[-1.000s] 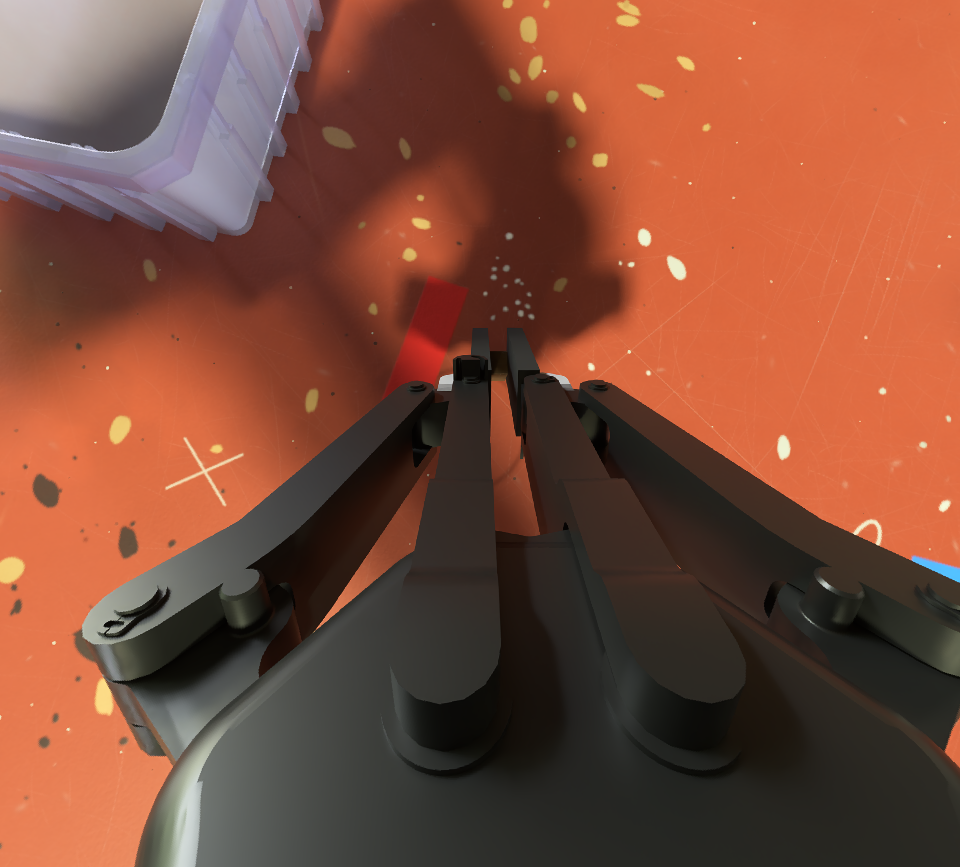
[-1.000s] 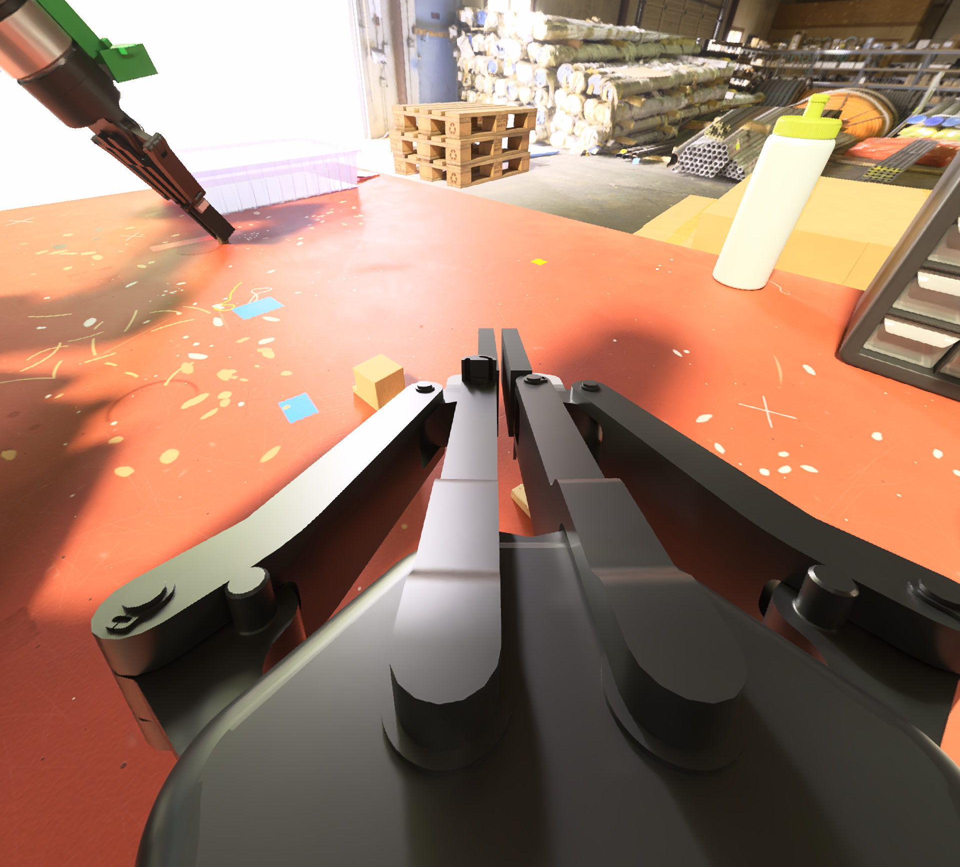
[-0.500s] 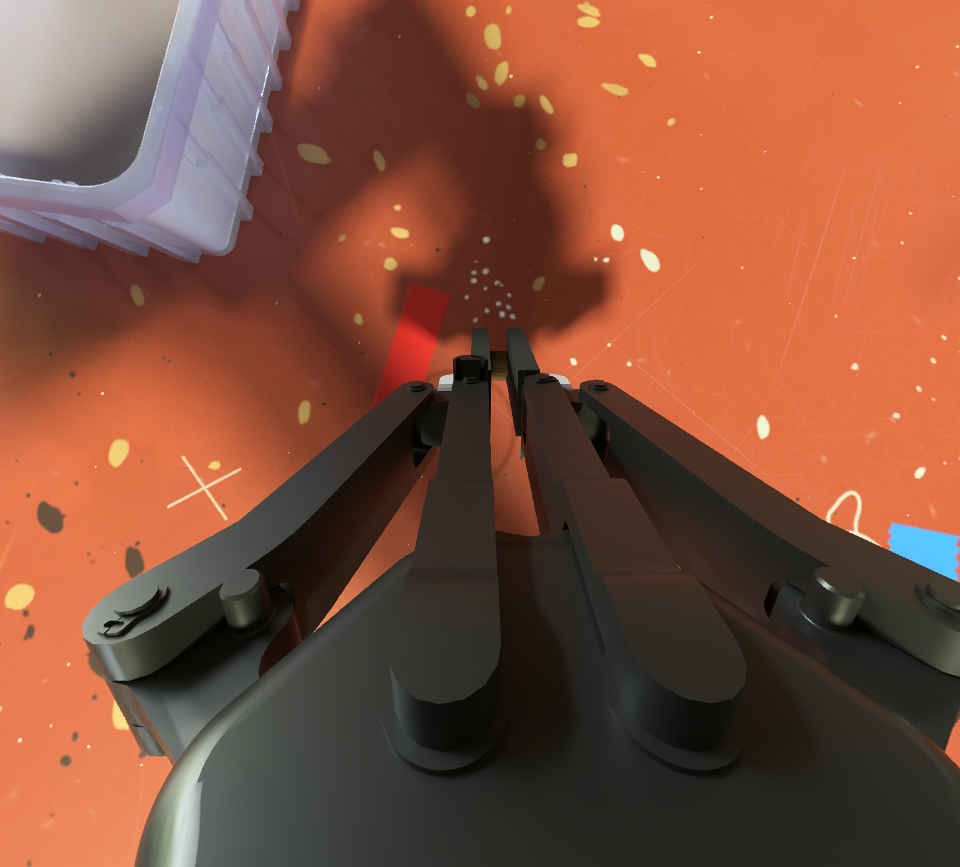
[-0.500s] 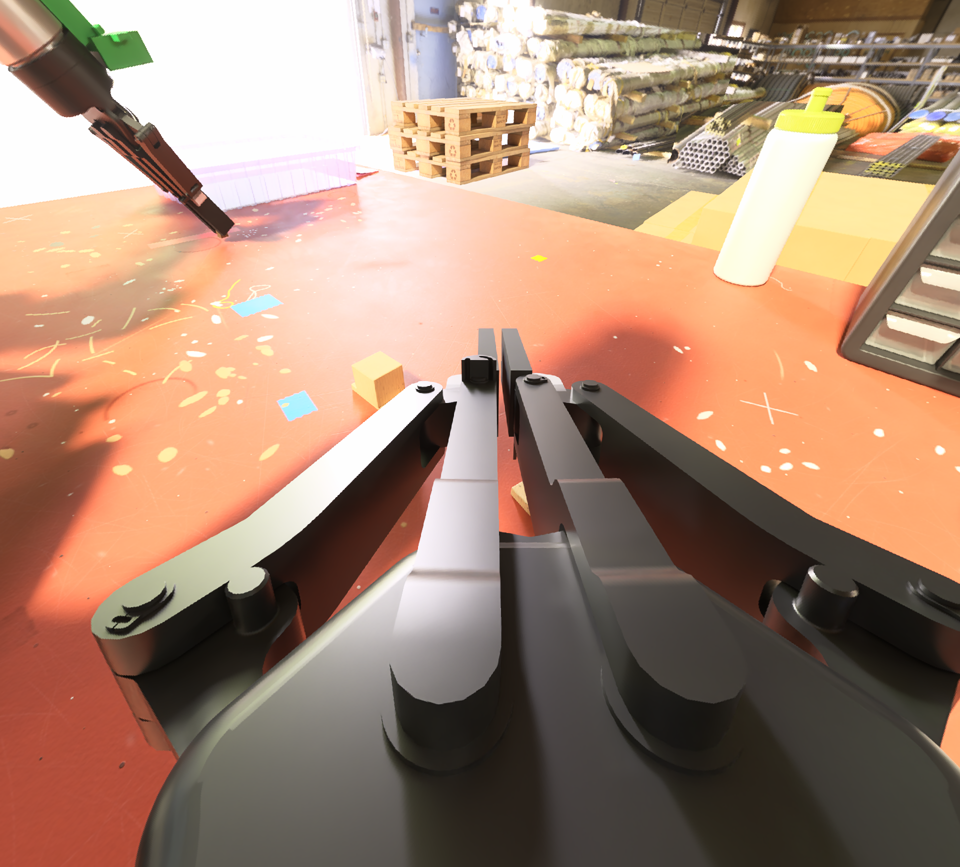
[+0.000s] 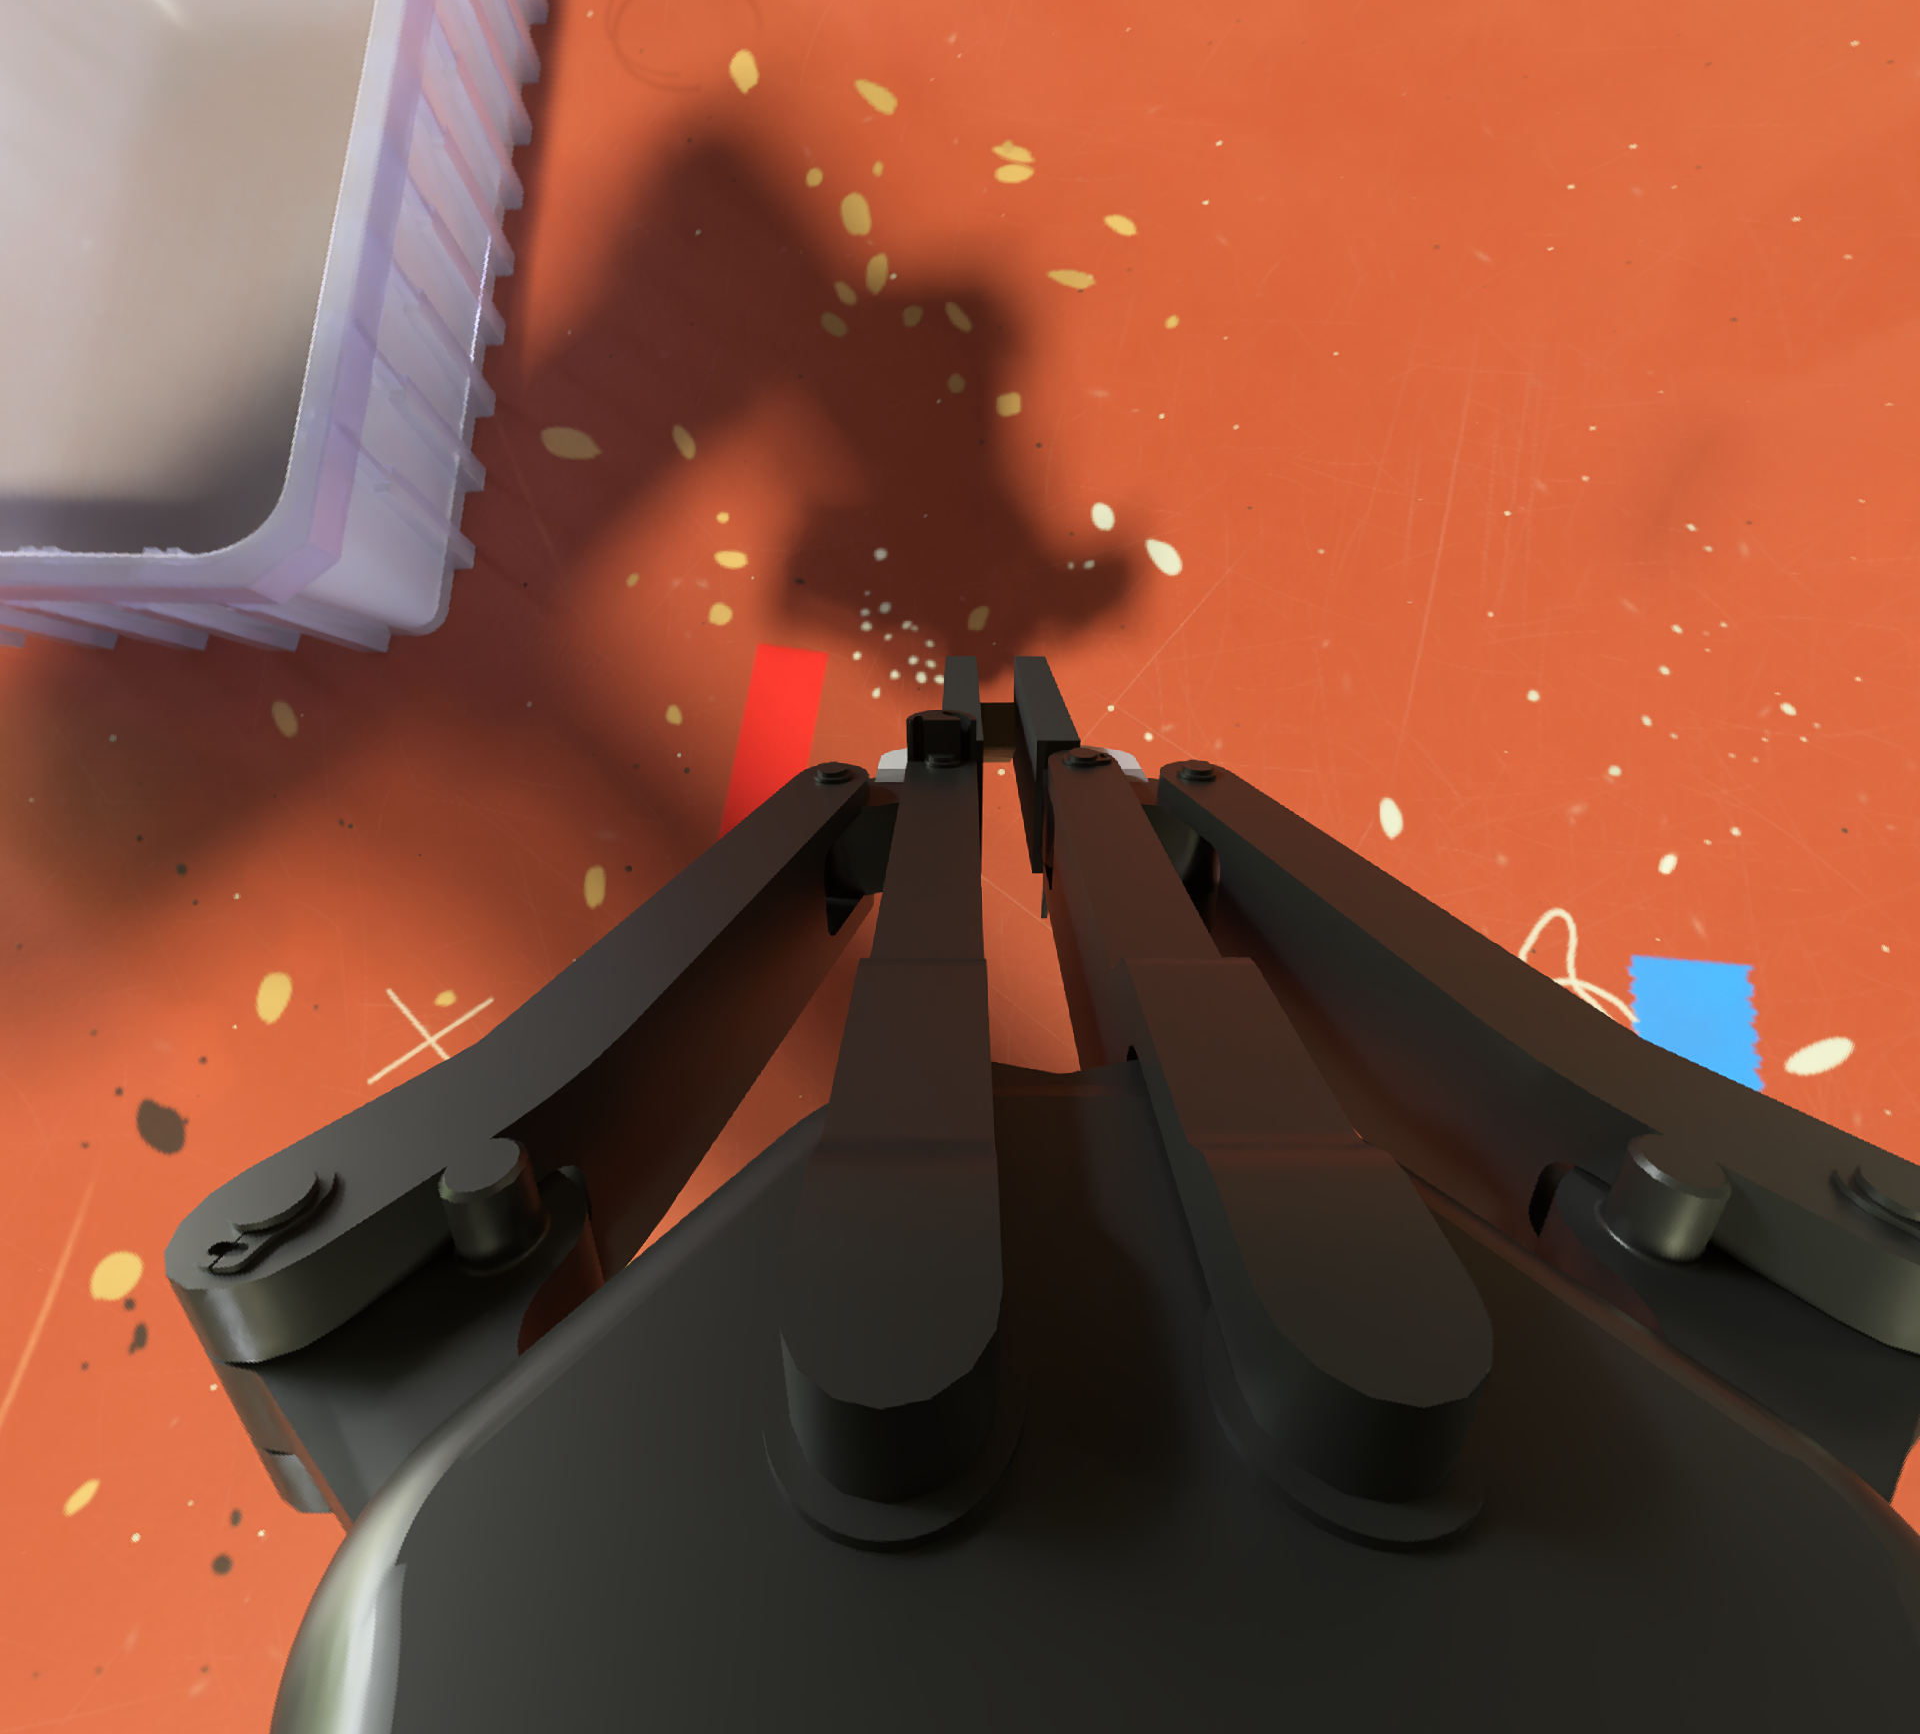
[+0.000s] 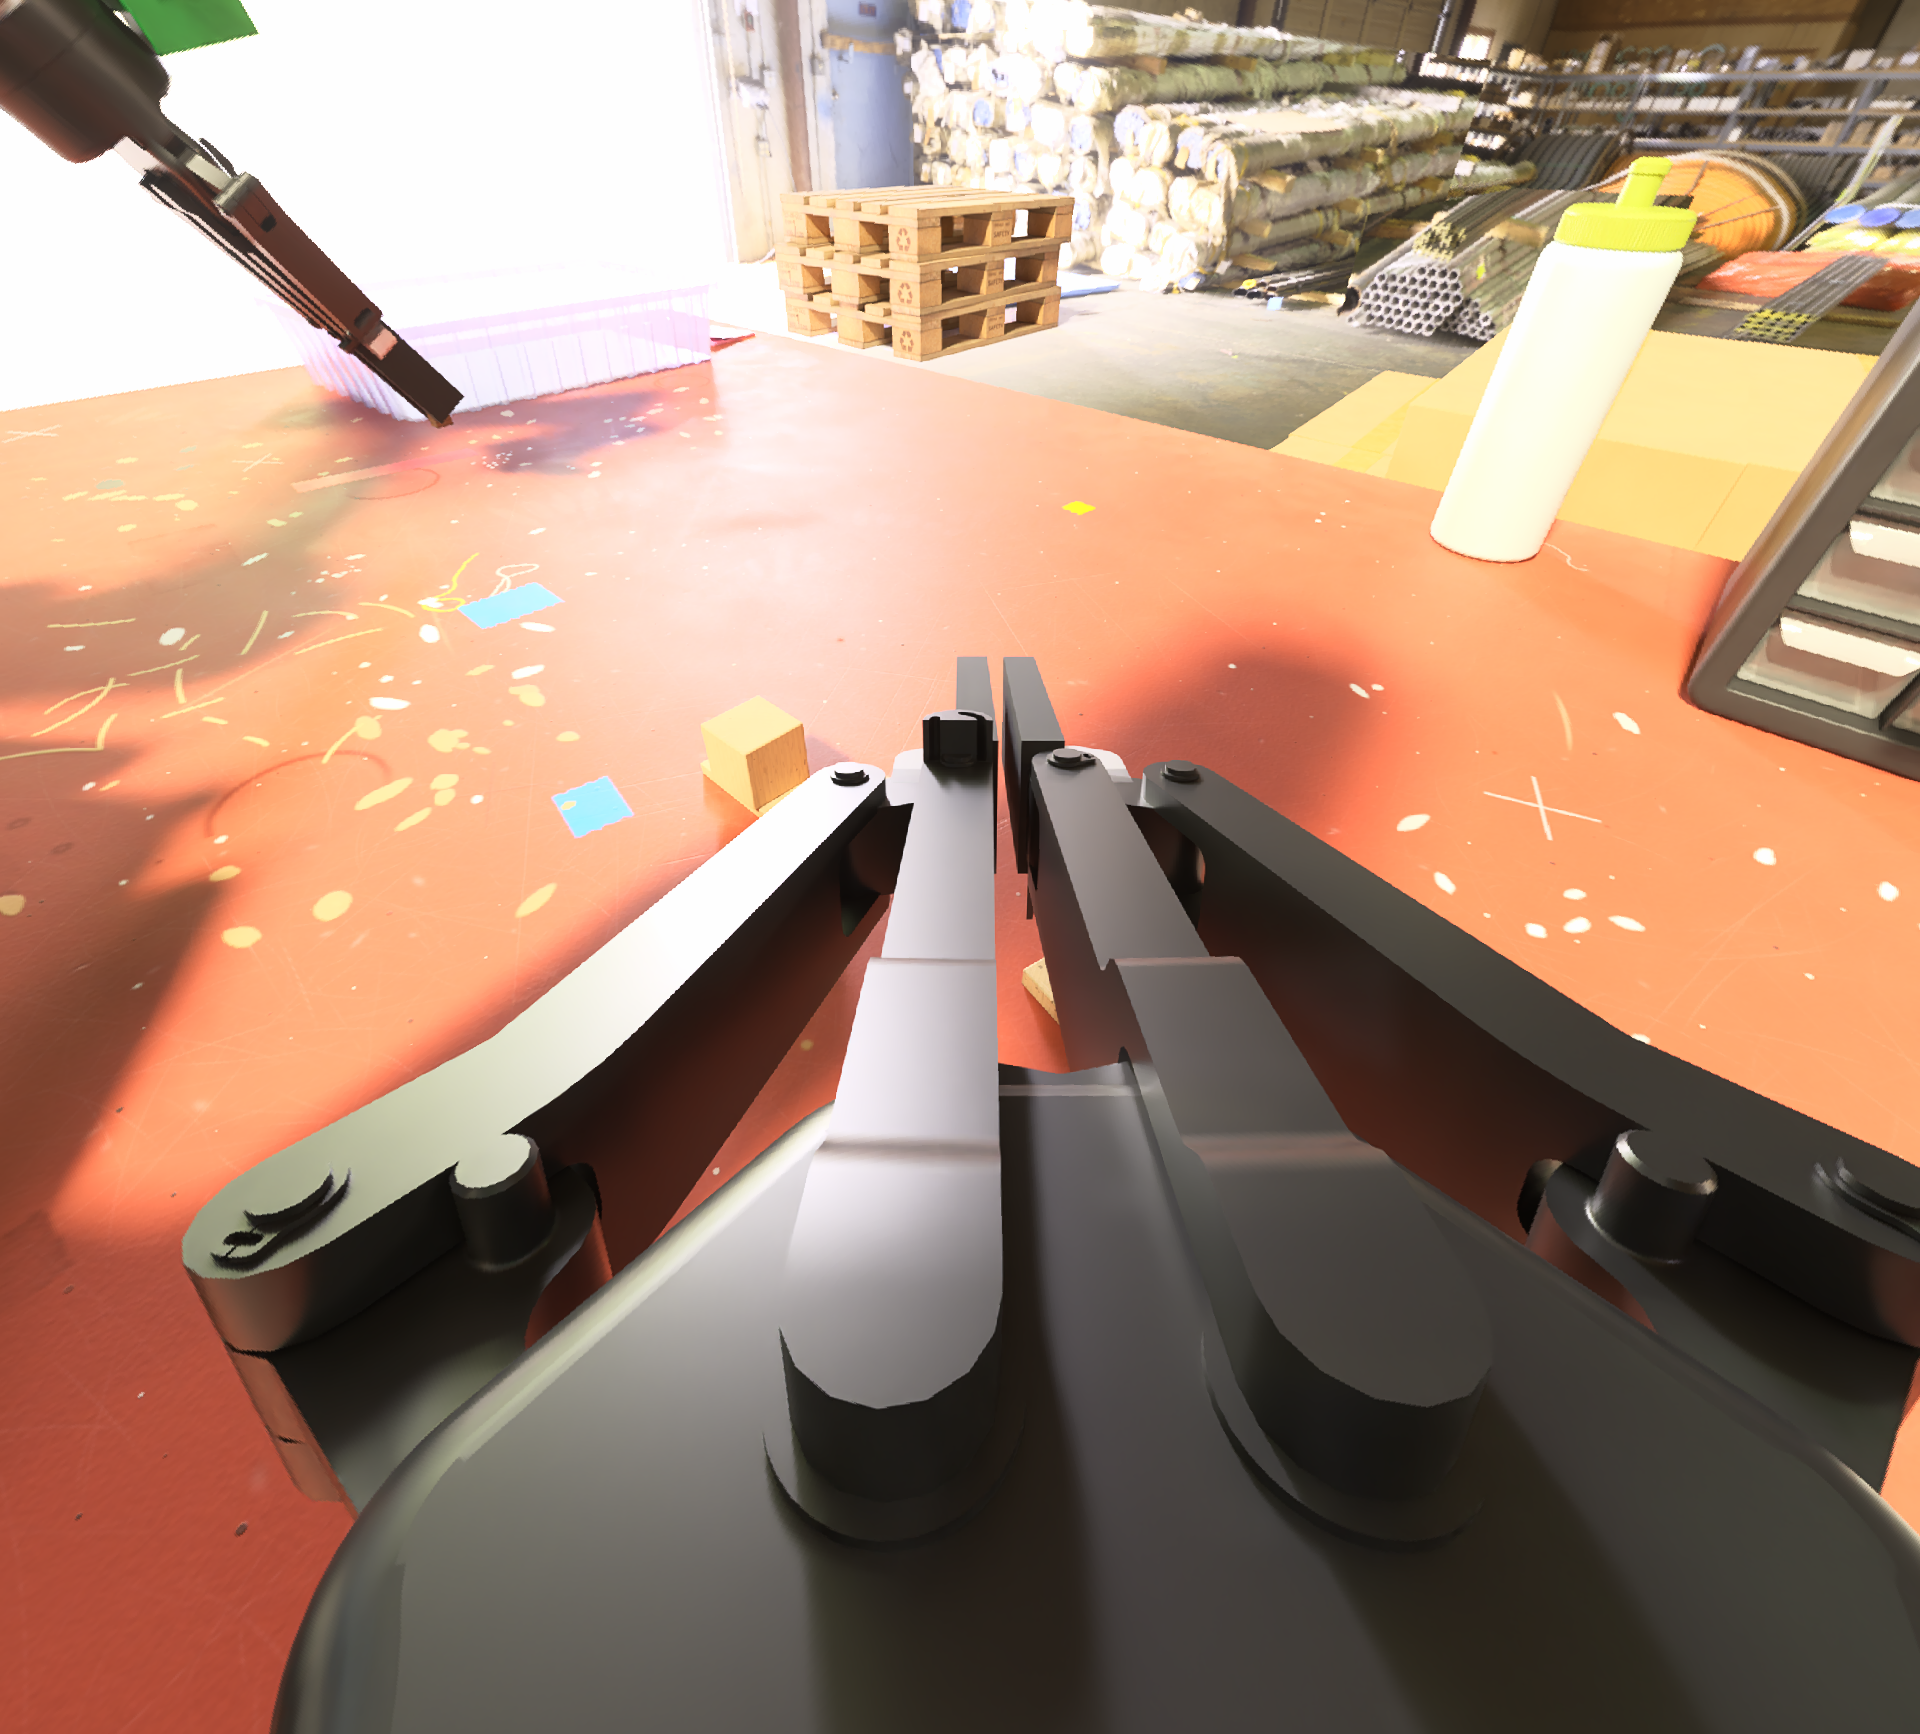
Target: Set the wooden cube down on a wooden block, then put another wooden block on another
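Note:
In the right wrist view a wooden cube point(image 6: 755, 747) stands on the orange table point(image 6: 935, 541), with a thin wooden piece point(image 6: 719, 772) showing under its left edge. Another flat wooden block point(image 6: 1041, 988) lies below my right gripper point(image 6: 994, 687), which is shut and empty, just right of the cube. My left gripper point(image 5: 995, 682) is shut on a small wooden block point(image 5: 997, 720) a little above the table. It also shows far left in the right wrist view point(image 6: 436, 411), with the brown piece at its tip.
A clear ribbed plastic bin point(image 5: 416, 250) stands left of the left gripper, also in the right wrist view point(image 6: 540, 349). A white bottle with a yellow cap point(image 6: 1548, 375) and a grey drawer cabinet point(image 6: 1829, 604) stand at the right. Red tape point(image 5: 774, 728) and blue tape point(image 5: 1694, 1014) lie flat.
My left gripper has risen a little from the table with the small block, so more of the table and the blue tape show. The right gripper has hardly moved.

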